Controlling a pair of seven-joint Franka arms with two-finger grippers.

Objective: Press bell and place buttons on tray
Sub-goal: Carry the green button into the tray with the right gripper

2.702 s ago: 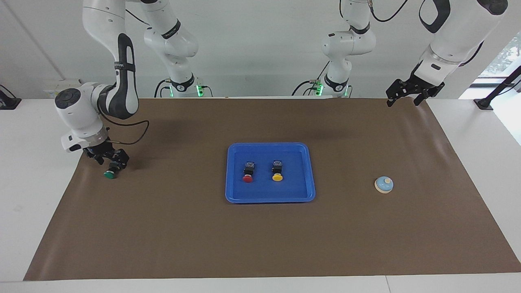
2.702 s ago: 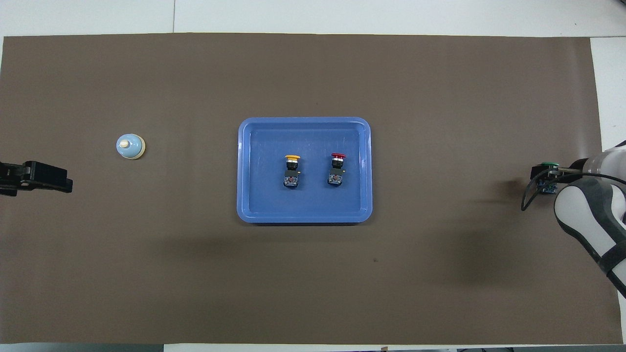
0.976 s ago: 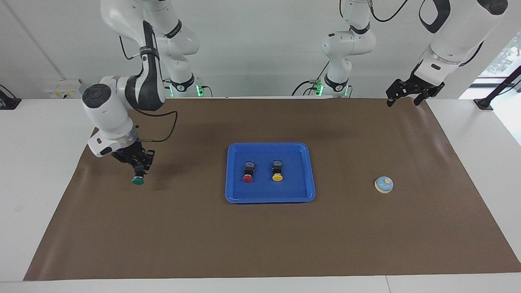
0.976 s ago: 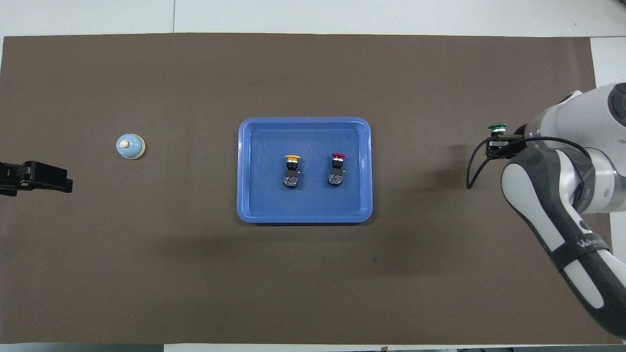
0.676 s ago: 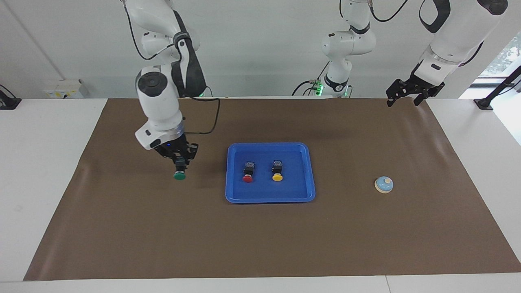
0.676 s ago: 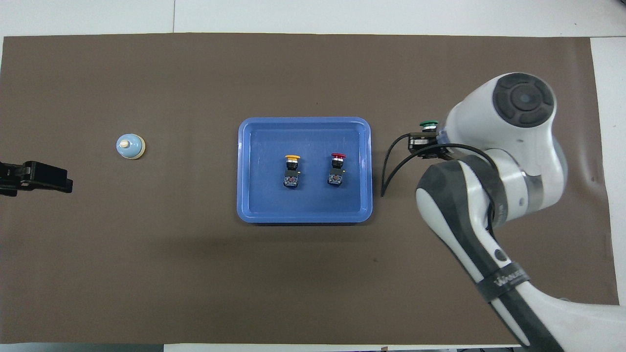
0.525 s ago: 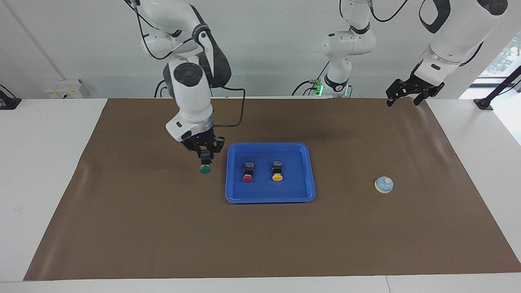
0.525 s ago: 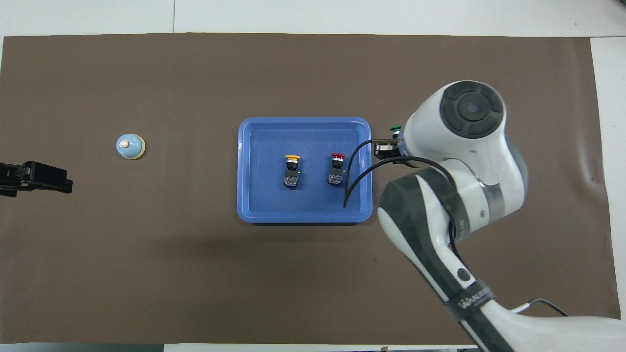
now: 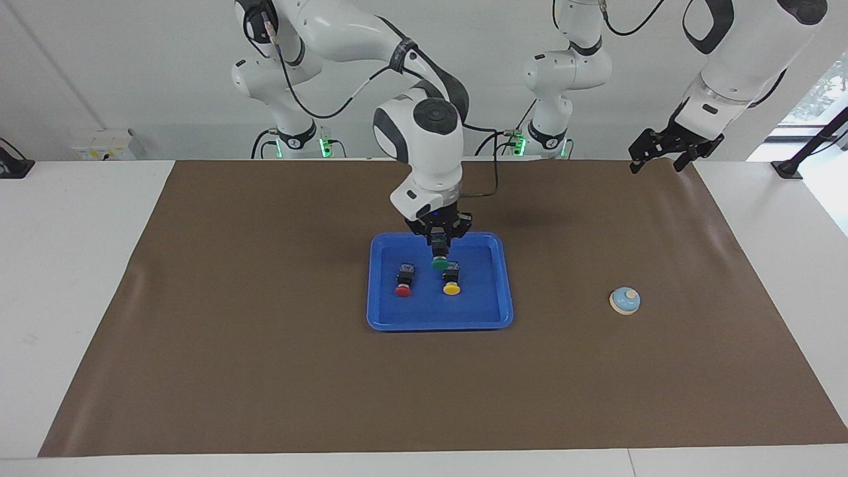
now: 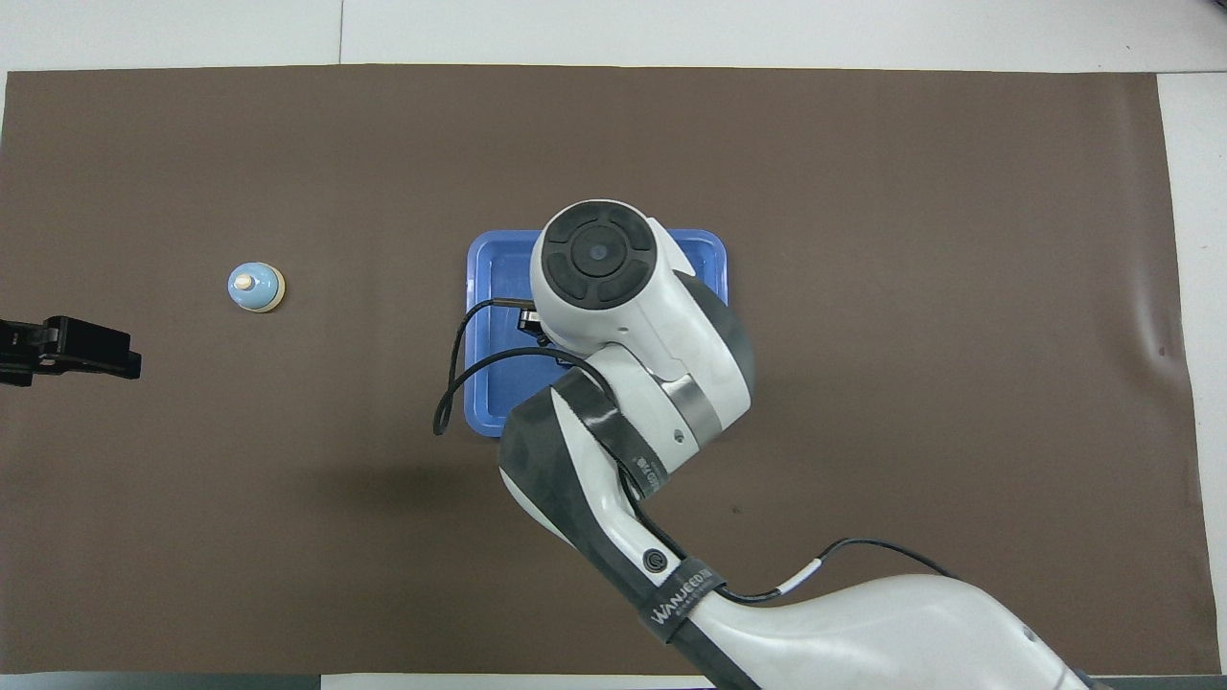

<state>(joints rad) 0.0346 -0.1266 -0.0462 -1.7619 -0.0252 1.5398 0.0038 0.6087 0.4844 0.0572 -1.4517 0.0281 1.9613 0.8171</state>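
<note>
Left gripper [image 9: 652, 157] waits at left arm's end of table, near robots, fingers apart, holding nothing. Right gripper [image 9: 439, 248] over flat bright-blue plastic tray [image 9: 491, 311], clamped on black green-capped push-button [image 9: 439, 260], in air. Red-capped button [image 9: 403, 285] and yellow-capped button [image 9: 452, 283] lie in tray. Small light-blue dome bell [image 9: 625, 300] on brown mat [image 9: 265, 371], toward left arm's end, slightly farther from robots than buttons.

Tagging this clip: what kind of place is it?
Likely a robot lab bench: two arms on a white table with a brown mat, plus a tray and bell as props.
</note>
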